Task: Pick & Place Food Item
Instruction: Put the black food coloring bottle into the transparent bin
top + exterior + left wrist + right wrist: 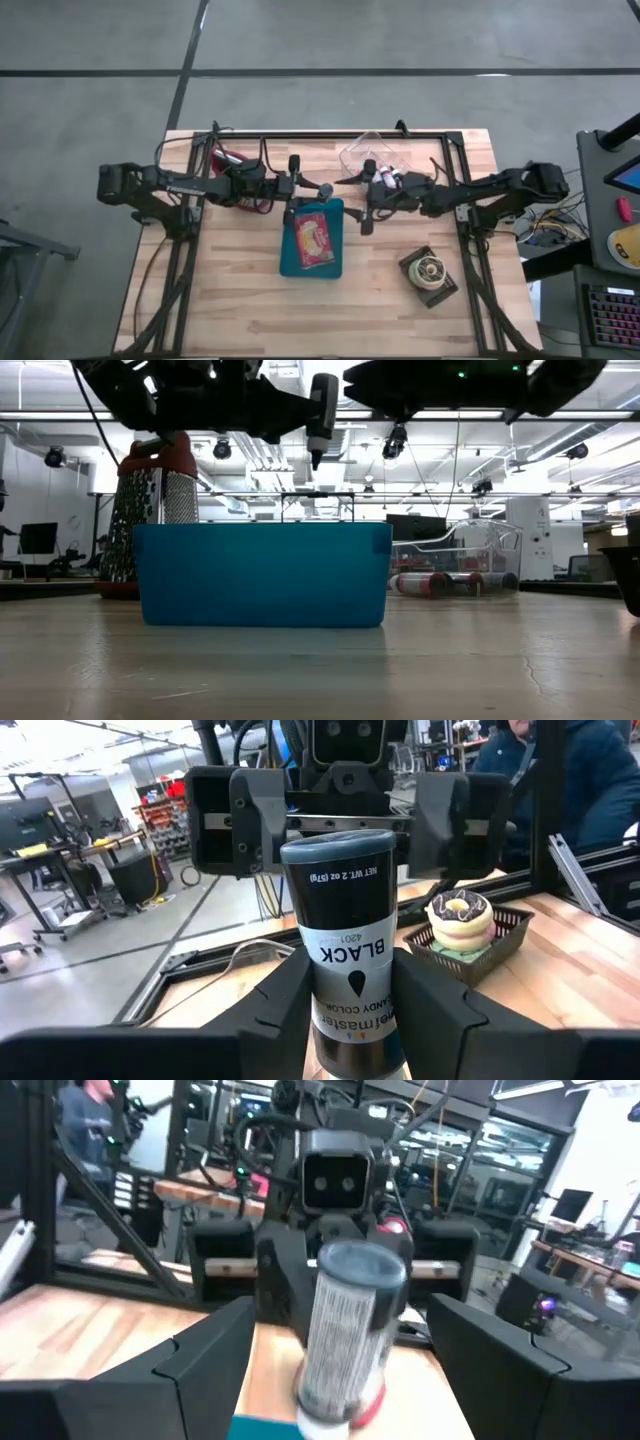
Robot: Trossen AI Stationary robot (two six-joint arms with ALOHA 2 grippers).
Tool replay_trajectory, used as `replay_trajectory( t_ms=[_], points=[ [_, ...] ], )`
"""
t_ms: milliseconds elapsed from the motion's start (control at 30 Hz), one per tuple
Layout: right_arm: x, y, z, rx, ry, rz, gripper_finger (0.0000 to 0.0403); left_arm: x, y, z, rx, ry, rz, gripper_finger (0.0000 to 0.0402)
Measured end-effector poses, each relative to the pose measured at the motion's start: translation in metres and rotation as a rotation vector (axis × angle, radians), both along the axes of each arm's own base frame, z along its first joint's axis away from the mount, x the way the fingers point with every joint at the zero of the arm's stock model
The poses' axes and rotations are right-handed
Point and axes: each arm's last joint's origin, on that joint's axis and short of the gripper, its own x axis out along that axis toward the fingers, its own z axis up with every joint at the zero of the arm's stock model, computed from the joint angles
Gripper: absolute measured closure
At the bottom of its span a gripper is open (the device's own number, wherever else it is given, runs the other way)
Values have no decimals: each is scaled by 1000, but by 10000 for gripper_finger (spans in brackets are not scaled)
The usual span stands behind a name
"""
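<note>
Bottle (pixel 350 950) sits pinched in left gripper (pixel 352 1005); right gripper (pixel 340 1350), spread wide and empty, could knock it loose.

Even overhead light falls on the wooden table (pixel 240 300), where the arms cast only faint, soft shadows. In the low view, ceiling strip lights (pixel 300 415) glare and silhouette both arms, and the near tabletop is blurred. The black bottle (pixel 350 960) is sharp in the left wrist view but blurred in the right wrist view.
</note>
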Motion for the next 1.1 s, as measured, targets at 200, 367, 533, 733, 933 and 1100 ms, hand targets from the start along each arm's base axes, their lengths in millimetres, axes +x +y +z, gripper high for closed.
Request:
replay_trajectory(
  t_ms=[200, 367, 533, 733, 933, 1100],
  points=[
    [15, -2, 1, 10, 6, 35, 108, 0, 0, -1, 1, 1, 1, 278],
    [19, -6, 2, 48, 6, 59, 108, 0, 0, -2, 2, 4, 0, 278],
    [20, -10, 2, 75, 8, 63, 112, 0, 0, -2, 2, 4, 2, 278],
    [19, -12, 1, 91, 10, 62, 122, 0, 0, -1, 0, 1, 3, 278],
    [22, -16, -2, 112, 19, 67, 129, 0, 0, -1, 0, 1, 3, 278],
    [30, -18, -2, 114, 22, 72, 129, 0, 0, -1, -1, 1, 3, 278]
  ],
)
